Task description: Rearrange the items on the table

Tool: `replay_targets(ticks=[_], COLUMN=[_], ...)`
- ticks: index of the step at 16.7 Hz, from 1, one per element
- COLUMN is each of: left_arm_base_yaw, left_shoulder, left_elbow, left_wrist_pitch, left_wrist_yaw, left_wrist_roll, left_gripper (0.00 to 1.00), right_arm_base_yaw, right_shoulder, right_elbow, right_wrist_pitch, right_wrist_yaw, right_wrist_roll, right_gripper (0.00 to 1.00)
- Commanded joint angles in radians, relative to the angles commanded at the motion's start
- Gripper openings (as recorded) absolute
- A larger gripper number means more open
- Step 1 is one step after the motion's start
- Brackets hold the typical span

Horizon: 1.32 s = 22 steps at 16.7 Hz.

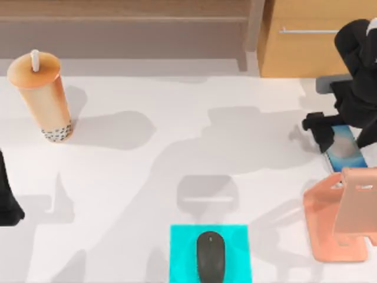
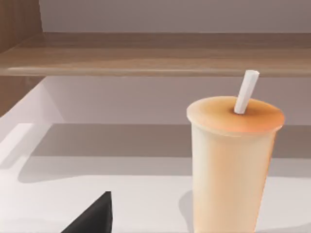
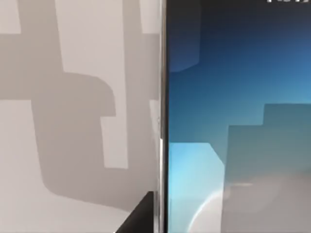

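On your white table (image 1: 177,118), the bubble-tea cup (image 1: 44,94) stands upright far left: tall, likely tippy, so take it mid-body. The smartphone (image 1: 346,150) lies flat at the right edge beside the pink stand (image 1: 333,224); slim and slick, take its long edges. Your right end effector (image 1: 327,132) sits directly over it; I can't tell its grip.

Cyan pad (image 1: 184,253) laid at near edge; pink stand (image 1: 344,215) placed at right; wooden cabinet (image 1: 306,50) set behind.
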State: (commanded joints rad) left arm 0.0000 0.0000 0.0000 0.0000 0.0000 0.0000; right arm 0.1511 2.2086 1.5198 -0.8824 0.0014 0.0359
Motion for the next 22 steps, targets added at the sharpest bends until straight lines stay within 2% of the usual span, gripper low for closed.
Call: replay_targets(ticks=[18, 22], left_arm_base_yaw=[0.0, 0.0], left_shoulder=[0.0, 0.0], left_elbow=[0.0, 0.0], left_wrist_pitch=[0.0, 0.0], left_wrist_yaw=[0.0, 0.0], left_wrist_roll=[0.0, 0.0], left_gripper=[1.0, 1.0], right_arm_base_yaw=[0.001, 0.085], right_shoulder=[-0.063, -0.164], right_elbow=[0.064, 0.052], right_wrist_pitch=[-0.108, -0.076], right_wrist_yaw=[0.002, 0.059], right_wrist_roll=[-0.001, 0.015], right_gripper=[0.0, 0.0])
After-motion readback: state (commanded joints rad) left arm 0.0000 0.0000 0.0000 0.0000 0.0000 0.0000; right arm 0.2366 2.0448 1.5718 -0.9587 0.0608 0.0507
